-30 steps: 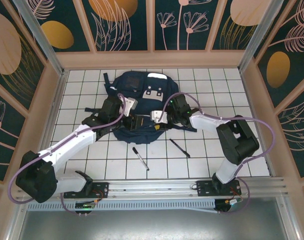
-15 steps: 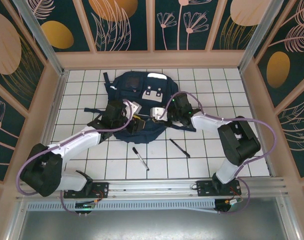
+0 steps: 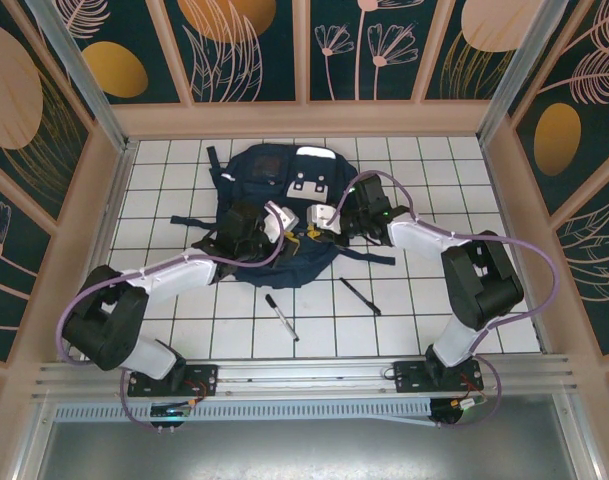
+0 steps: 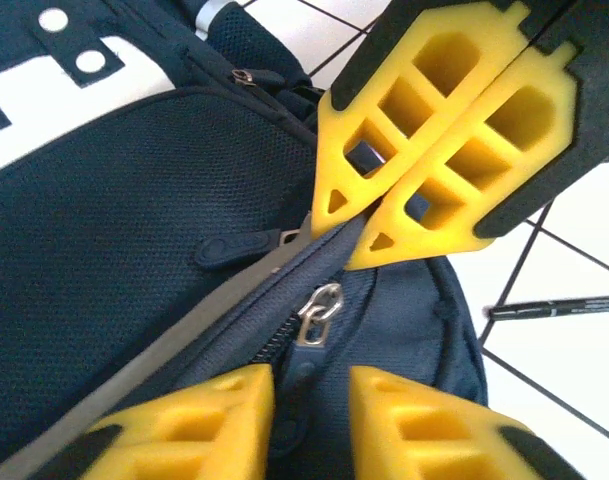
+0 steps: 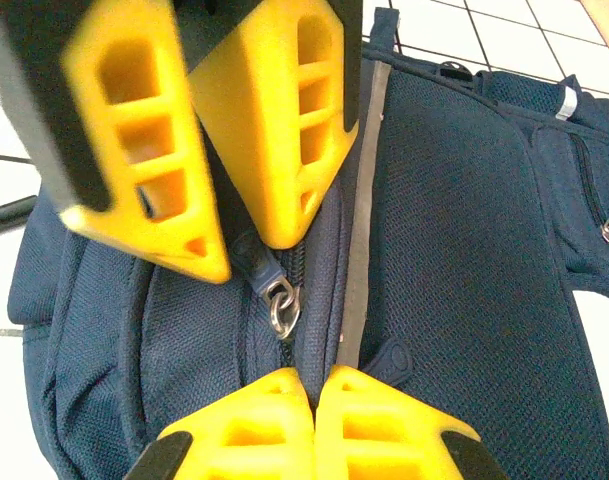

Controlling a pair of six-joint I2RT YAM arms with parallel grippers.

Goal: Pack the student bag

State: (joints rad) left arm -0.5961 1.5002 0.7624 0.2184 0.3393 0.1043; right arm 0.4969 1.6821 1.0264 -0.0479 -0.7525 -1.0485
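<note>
We noted the navy-blue fabric student bag (image 3: pixel 274 170) by the far edge of the white gridded table (image 3: pixel 464 200), right gripper (image 5: pixel 316 385) clamped shut on its fabric, left gripper (image 4: pixel 312 382) slightly open, empty, astride the loose metal zip pull (image 4: pixel 319 312), which might swing aside on closing.

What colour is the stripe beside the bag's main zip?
Light grey stripe on the navy student bag; clearest in right wrist view.

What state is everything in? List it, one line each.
student bag: lying on table, no opening visible.
left claw: open, straddling zip pull.
right claw: shut, pinching bag fabric.
left pen: loose on table.
right pen: loose on table.
</note>
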